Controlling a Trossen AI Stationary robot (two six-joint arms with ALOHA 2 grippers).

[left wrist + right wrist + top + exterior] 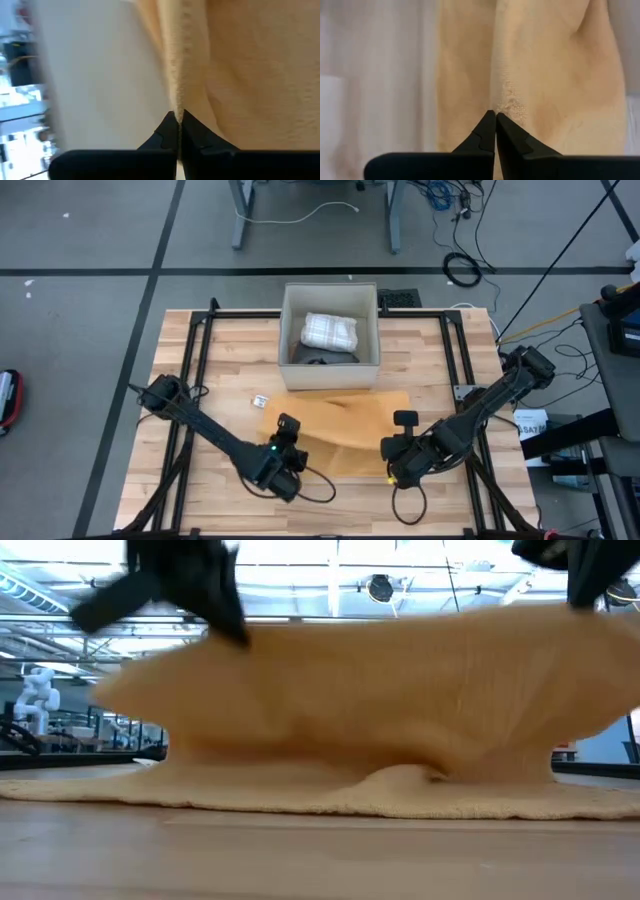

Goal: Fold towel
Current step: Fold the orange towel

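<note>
Between both claws, lifted towel (345, 420).

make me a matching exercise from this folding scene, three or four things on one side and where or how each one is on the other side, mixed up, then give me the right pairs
Things:
1. orange towel
2. checked cloth
3. left claw
4. small tag

Places or states:
A. inside the white box
B. shut on the towel's far edge
C. lying alone on the wooden table
D. far edge lifted, near part flat

Pairs: 1-D, 2-A, 3-B, 4-C
</note>
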